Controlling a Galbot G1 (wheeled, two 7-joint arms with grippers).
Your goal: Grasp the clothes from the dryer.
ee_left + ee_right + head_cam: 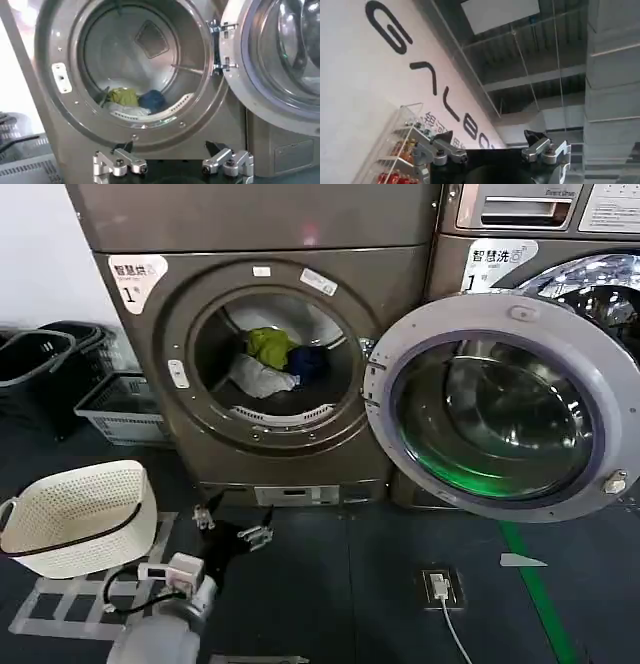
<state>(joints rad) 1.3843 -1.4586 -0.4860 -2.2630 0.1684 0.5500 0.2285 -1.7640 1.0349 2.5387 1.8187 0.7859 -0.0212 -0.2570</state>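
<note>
Left hand (232, 526) open before dryer (150, 384), clothes (131, 100) inside, right hand (490, 145) open, aimed at ceiling

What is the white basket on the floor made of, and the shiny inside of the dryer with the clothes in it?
The white basket looks like molded plastic: matte, with a regular woven-style lattice of holes. The dryer's drum looks like bare steel: grey, smooth and softly reflective. The clothes look like soft fabric, crumpled in folds.

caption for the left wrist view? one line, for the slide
Left pincer, open, faces the open dryer from outside; yellow-green, white and blue clothes heaped at the drum's bottom, door swung aside.
</note>
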